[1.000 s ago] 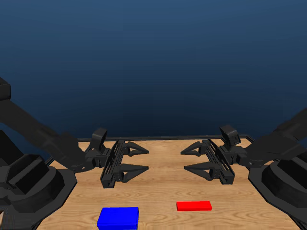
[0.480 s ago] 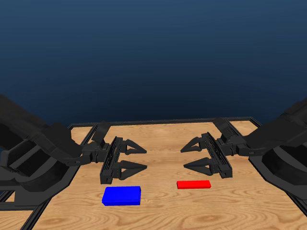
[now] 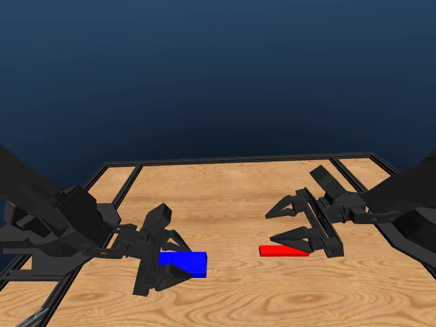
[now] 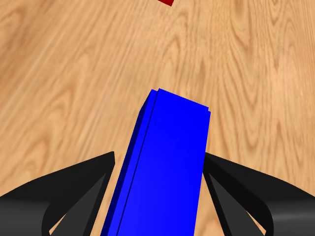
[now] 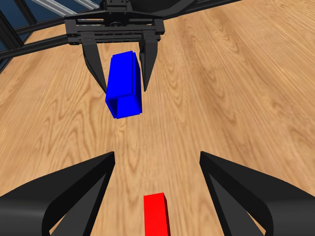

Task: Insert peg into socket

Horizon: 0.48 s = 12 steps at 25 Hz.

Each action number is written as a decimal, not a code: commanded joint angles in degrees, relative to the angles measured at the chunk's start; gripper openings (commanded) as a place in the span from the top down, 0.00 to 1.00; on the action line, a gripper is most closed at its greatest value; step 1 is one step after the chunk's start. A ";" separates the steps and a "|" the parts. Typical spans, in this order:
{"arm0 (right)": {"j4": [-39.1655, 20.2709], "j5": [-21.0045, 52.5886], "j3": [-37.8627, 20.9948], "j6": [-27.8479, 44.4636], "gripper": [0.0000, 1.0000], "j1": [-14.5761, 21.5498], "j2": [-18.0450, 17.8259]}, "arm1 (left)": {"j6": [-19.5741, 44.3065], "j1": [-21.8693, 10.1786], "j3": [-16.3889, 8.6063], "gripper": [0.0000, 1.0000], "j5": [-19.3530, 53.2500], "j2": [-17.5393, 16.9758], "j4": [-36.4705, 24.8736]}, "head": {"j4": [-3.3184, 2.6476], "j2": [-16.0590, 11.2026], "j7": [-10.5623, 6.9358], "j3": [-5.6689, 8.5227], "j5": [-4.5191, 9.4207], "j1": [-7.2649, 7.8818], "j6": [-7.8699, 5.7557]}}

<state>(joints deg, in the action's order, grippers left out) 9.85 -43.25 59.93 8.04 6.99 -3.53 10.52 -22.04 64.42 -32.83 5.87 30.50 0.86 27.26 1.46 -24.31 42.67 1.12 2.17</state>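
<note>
Found the peg (image 3: 279,251) lying flat on the wooden table (image 3: 238,197), right of centre and toward the near edge. Found the socket (image 3: 184,262) flat too, left of centre, well apart from the peg.

Compared with 1 second before, noted 2 real moves apart from the camera's own shift. Saw the left gripper (image 3: 178,262) dropped from its hover farther back to straddle the socket, jaws spread with 1 on each long side. Judged from the left wrist view that the jaws sat close against the socket (image 4: 162,167) without clearly clamping it. Saw the right gripper (image 3: 271,227) tipped lower and nearer the peg, jaws spread wide, the nearer jaw overlapping the peg's right end in the head view. Saw, in the right wrist view, the peg (image 5: 156,214) lined up between those jaws. Could not tell how high they hung above it.

Took this as both reaches nearly finished, with neither piece lifted. Expected closing and lifting to come before any insertion.

Read the peg as a slim, flat-coloured red bar with sharp square edges. Read the socket (image 5: 124,83) as a thicker, wider blue block, showing a recessed end face toward the right arm. Noted pale wood grain across the table and a black frame (image 3: 238,160) along its far side.
</note>
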 commanded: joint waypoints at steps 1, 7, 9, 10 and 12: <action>1.41 -2.71 0.79 0.58 0.00 1.57 0.46 | 8.27 -3.24 -0.19 0.00 2.18 11.04 0.78 | 0.11 -0.56 -1.34 1.16 -0.55 1.03 -0.11; 2.13 -0.02 1.63 7.72 0.00 5.63 -5.93 | 5.63 -5.38 -1.31 1.00 -4.05 11.04 4.10 | -0.24 -0.60 -4.24 1.33 -0.72 1.10 -1.16; 2.63 -0.97 2.30 11.50 0.00 7.54 -9.95 | 2.60 -5.00 -0.90 1.00 -6.22 8.74 1.85 | -0.43 -0.42 -4.77 1.32 -0.70 0.90 -1.69; 3.15 -1.49 2.48 12.91 0.00 7.81 -12.22 | 2.82 -5.58 -1.17 1.00 -6.20 7.80 2.96 | -0.53 -0.30 -4.94 1.32 -0.71 0.69 -1.91; 3.68 -4.52 2.85 15.37 0.00 8.68 -15.87 | 0.66 -5.37 -1.51 1.00 -7.04 5.98 3.19 | -0.67 -0.07 -5.26 1.23 -0.86 0.34 -2.08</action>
<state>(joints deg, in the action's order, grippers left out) 13.39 -47.32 63.15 17.85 13.58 -15.36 8.55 -26.93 66.33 -45.24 11.85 35.22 0.29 26.72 -3.28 -24.04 42.53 1.81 0.45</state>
